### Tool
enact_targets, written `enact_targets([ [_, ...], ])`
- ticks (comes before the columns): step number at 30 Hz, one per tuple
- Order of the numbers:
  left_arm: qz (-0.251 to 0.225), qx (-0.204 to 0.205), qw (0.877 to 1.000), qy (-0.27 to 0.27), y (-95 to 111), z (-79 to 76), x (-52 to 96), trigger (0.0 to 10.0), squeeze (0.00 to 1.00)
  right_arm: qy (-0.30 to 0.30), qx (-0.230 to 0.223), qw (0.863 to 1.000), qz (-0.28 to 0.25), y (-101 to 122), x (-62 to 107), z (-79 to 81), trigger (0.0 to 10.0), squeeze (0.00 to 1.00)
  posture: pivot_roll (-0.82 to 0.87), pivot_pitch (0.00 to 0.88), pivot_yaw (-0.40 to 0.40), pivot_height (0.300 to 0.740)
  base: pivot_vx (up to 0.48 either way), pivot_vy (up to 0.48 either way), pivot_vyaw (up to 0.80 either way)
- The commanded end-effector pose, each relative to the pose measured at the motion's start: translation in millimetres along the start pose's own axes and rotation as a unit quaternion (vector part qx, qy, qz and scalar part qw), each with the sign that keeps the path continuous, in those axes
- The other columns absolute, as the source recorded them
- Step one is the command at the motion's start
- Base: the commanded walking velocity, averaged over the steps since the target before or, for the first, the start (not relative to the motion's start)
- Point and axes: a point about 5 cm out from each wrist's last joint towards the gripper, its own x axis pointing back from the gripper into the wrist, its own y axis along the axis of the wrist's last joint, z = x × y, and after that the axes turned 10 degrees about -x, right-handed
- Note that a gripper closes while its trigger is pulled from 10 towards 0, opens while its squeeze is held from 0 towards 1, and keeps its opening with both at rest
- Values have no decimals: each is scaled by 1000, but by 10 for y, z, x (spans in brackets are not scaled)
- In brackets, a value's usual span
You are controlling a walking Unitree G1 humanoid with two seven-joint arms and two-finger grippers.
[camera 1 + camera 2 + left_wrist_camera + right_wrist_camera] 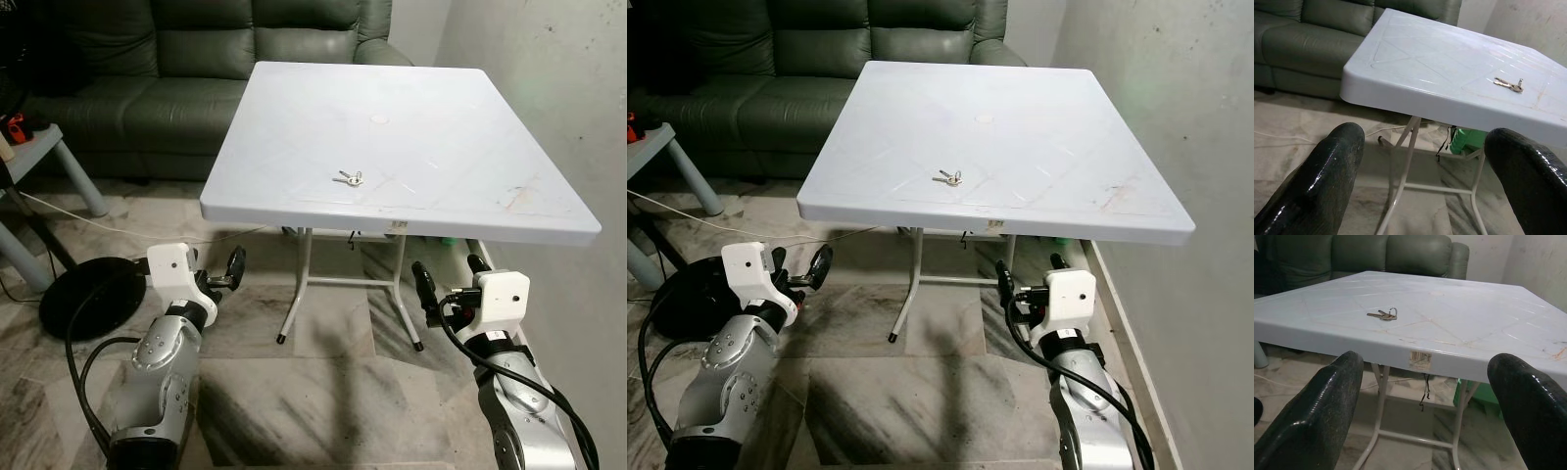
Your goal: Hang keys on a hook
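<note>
A small bunch of keys (349,177) lies flat on the white plastic tabletop (441,108), near its front edge, ahead of and slightly below both pincers and roughly between them. The tabletop is square, faintly scratched, with a moulded diagonal pattern, a round plug at its centre and orange-brown smudges toward the corner ahead of the right pincer. A barcode sticker (1420,360) sits on its front rim, just beyond the right pincer. White folding metal legs (299,284) stand under it on a grey marbled tile floor (323,392). The left pincer (217,274) hangs in front of the tabletop's edge with its fingers spread apart, empty; the right pincer (449,279) hangs likewise, spread and empty. Behind the tabletop stands a dark green leather sofa (196,59), and a pale plastered wall (549,78) runs along the right pincer's side.
</note>
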Motion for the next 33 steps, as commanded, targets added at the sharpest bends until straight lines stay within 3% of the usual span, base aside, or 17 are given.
enact_targets([
  [1,-1,-7,1000,-3,13,-1,7,10000,0,-3,-1,1000,-7,45,5,-7,10000,0,-10,46,-16,732,0,0,0],
  [15,-13,-28,999,-18,56,-74,14,10000,0,-2,0,1000,-15,81,-33,-28,10000,0,-9,53,1,732,0,0,0],
  [28,-17,-35,999,-21,87,-40,9,10000,0,0,5,1000,-17,96,-61,-54,10000,0,-2,57,6,732,0,0,0],
  [33,-13,-19,999,-26,78,-28,21,10000,0,-1,4,1000,-18,100,-74,-60,10000,0,0,57,2,732,0,0,0],
])
